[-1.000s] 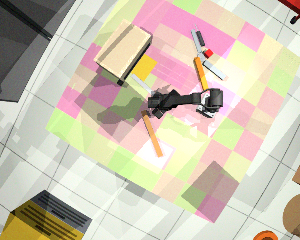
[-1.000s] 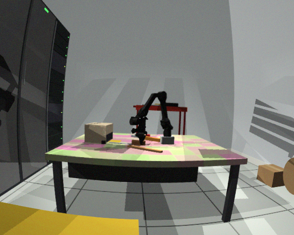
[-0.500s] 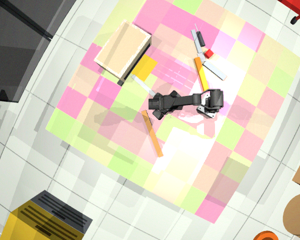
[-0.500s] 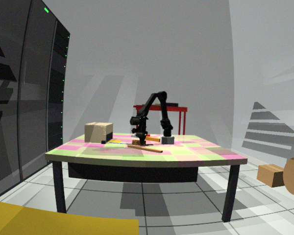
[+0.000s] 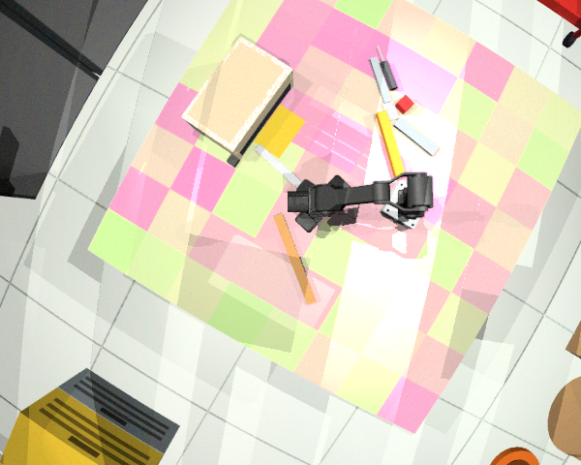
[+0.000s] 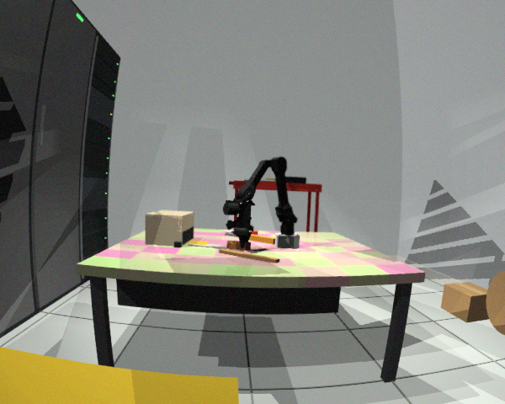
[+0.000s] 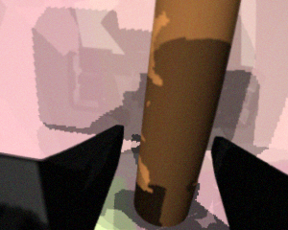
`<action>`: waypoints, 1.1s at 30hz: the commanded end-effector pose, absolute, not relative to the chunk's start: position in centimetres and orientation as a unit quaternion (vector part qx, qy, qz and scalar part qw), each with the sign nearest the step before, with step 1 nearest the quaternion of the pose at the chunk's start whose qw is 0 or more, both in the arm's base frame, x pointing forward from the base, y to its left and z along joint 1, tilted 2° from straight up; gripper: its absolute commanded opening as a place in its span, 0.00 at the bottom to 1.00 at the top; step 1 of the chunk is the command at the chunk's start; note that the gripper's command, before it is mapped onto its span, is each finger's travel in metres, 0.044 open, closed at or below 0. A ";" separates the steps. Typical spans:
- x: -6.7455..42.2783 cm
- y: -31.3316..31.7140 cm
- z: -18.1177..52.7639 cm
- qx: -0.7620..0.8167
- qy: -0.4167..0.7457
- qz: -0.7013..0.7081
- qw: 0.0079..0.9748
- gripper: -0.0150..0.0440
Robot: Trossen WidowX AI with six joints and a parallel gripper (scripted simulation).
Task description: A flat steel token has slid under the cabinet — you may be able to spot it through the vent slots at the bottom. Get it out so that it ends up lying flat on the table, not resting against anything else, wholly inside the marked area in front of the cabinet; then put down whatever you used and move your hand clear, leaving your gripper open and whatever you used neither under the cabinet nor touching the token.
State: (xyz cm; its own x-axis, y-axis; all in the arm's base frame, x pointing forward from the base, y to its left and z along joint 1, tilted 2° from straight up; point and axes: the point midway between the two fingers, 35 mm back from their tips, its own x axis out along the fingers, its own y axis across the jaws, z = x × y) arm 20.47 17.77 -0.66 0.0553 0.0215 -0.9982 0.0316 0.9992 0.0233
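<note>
A brown-orange wooden stick (image 5: 294, 258) (image 6: 248, 255) (image 7: 187, 96) lies flat on the checked table. My gripper (image 5: 300, 216) (image 6: 244, 242) (image 7: 168, 138) is low over the brown handle of a pale grey strip. It is open, with the handle between the fingers and a gap on each side. The beige cabinet (image 5: 235, 95) (image 6: 169, 226) stands at the table's left, with the yellow marked area (image 5: 280, 131) (image 6: 197, 241) in front of it. The pale grey strip (image 5: 276, 166) runs from the cabinet's front toward my arm. The steel token is not in sight.
Beyond the arm's base lie a yellow bar (image 5: 389, 142), a white bar (image 5: 415, 136), a grey bar (image 5: 380, 72), a dark rod (image 5: 389, 75) and a small red cube (image 5: 404, 104). A red cart (image 6: 287, 188) stands behind the table.
</note>
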 end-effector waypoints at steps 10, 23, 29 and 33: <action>20.5 17.8 -0.8 0.019 0.687 -0.003 0.726 0.71; 20.5 17.7 -0.8 0.019 0.687 -0.004 0.726 0.43; 20.5 17.7 -0.8 0.019 0.687 -0.004 0.726 0.26; 20.5 17.8 -0.7 0.019 0.687 -0.004 0.726 0.25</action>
State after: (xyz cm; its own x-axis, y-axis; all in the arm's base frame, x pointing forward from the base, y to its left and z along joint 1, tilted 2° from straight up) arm 20.48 17.74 -0.77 0.0551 0.0205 -0.9983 0.0321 0.9992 0.0223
